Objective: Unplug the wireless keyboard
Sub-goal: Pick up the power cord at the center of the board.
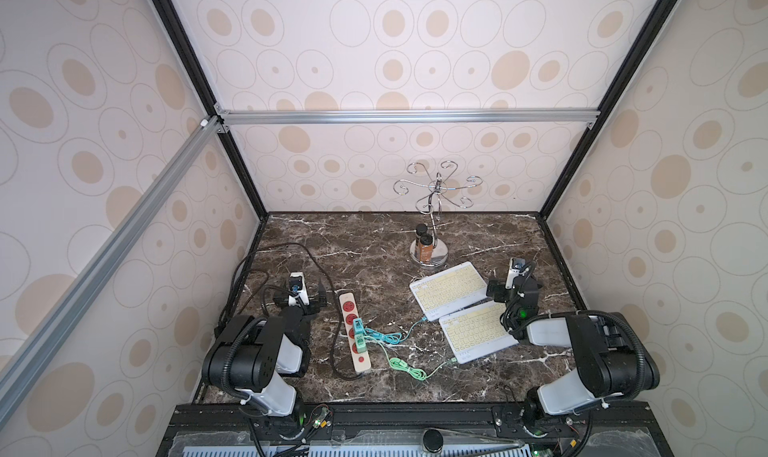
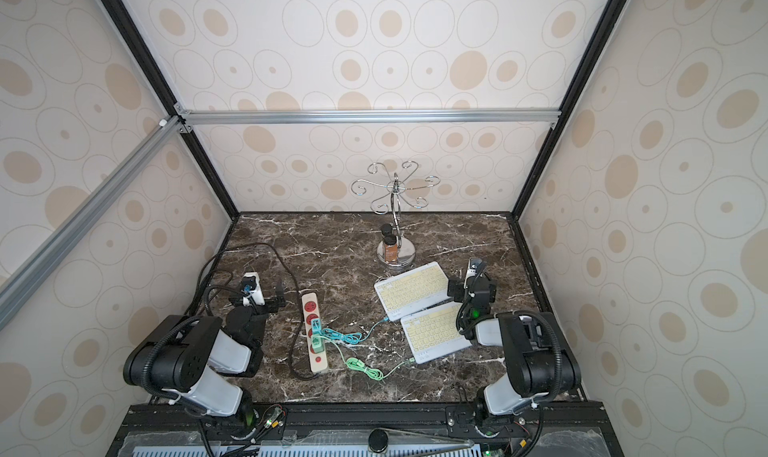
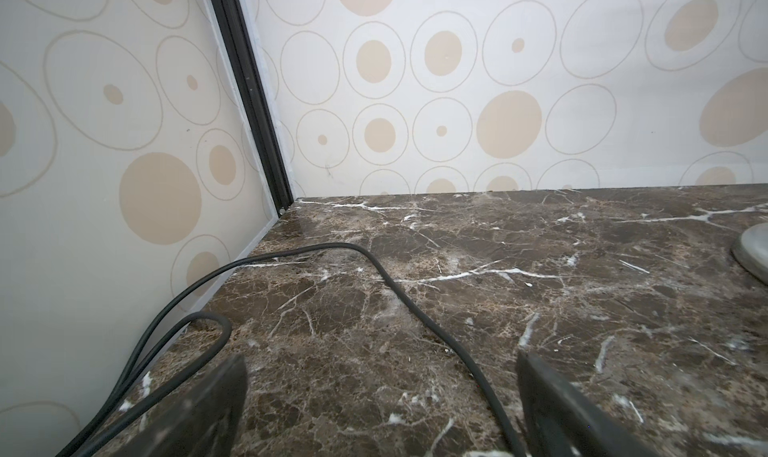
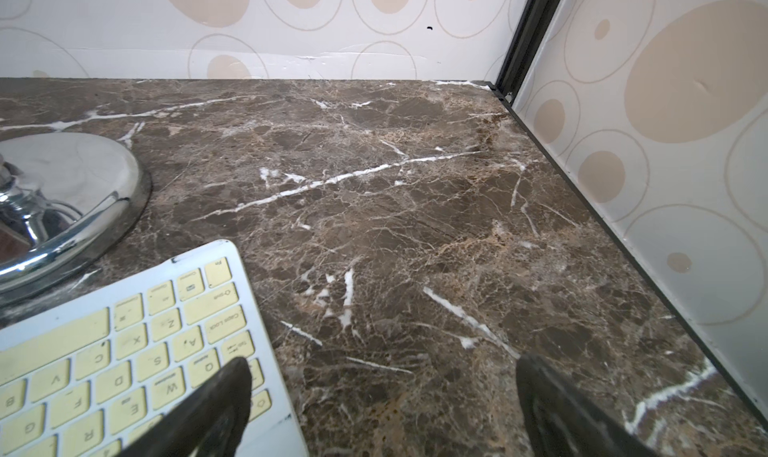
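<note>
Keyboards come as a pair here, white with yellow keys, on the right part of the brown stone table (image 1: 374, 243). You can see the far keyboard (image 1: 449, 286) just beside the shiny stand (image 1: 430, 251). The near keyboard (image 1: 478, 330) lies right next to it.

A blue cable (image 1: 386, 336) runs from the far one's corner to a blue plug (image 1: 357, 325) in the power strip (image 1: 348, 305). A green cable (image 1: 409, 369) runs from the near one's corner to a green plug (image 1: 360, 342) in the same strip. Both keyboards look plugged in.

Your right claw (image 4: 382, 372) is wide open and holds nothing. One of its fingers (image 4: 224, 392) hangs over the edge of the far keyboard.

Your left claw (image 3: 382, 396) is wide open too, with nothing in it. It sits low over the table, left of the strip. A black cord (image 3: 291, 253) lies on the table in front of it.
</note>
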`<state>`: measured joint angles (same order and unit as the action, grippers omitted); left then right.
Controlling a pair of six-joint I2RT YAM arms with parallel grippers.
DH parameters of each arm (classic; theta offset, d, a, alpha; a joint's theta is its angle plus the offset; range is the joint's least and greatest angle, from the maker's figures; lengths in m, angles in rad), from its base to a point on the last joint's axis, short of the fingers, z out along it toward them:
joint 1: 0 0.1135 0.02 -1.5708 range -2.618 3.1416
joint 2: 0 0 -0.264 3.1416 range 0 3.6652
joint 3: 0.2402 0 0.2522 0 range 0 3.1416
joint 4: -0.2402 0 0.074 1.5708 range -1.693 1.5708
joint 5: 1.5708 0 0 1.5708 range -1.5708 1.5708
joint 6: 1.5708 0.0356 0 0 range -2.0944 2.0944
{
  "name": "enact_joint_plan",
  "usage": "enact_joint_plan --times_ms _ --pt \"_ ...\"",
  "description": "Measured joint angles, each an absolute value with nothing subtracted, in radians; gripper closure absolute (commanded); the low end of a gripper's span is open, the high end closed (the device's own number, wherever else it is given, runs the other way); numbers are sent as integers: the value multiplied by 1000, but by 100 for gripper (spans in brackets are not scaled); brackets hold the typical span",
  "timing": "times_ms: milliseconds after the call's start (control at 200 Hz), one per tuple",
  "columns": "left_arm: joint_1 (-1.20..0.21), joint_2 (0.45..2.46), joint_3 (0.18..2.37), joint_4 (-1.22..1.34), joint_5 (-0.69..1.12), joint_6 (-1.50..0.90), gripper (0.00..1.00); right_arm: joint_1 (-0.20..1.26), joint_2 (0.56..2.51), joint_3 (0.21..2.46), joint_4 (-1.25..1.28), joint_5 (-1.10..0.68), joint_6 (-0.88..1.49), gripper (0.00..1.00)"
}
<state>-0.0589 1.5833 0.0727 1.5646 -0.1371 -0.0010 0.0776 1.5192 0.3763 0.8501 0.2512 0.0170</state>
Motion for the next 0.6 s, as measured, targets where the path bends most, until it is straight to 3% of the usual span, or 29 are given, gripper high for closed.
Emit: enact_joint_plan --times_ms 210,405,600 --pt "-62 1470 4 1588 -184 -3 0 78 1340 265 865 274 31 0" --pt "-95 1219 4 1579 -226 -29 0 77 1142 363 531 349 121 0" --pt "-97 826 36 1231 -185 -146 0 78 1115 398 390 356 175 0"
